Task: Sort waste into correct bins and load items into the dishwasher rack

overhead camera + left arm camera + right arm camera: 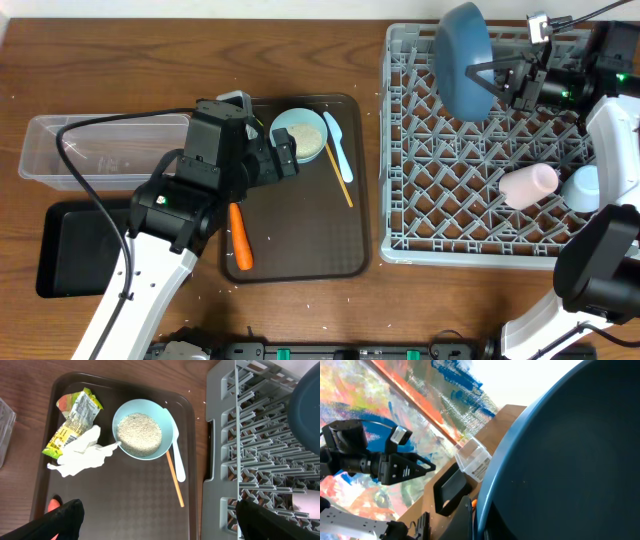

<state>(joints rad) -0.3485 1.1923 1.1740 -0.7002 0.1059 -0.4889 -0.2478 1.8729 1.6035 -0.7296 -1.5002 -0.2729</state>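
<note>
My right gripper [497,76] is shut on the large dark blue bowl [462,58], held on edge above the far side of the grey dishwasher rack [400,150]. The bowl fills about the right half of the right wrist view [560,460]. A pink cup [528,184] and a light blue cup [583,188] lie in the rack. My left gripper [160,527] is open and empty above the brown serving tray [125,505]. On that tray are a pale blue bowl [142,430] of crumbs, a white tissue [82,452], a yellow-green wrapper [72,422], a light blue utensil [178,460], a chopstick and an orange carrot [240,237].
The clear plastic box [100,150] stands at the left of the table. The shallow black tray [75,250] lies in front of it. The left arm covers the serving tray's left part in the overhead view. The rack's near edge lies close to the tray's right side.
</note>
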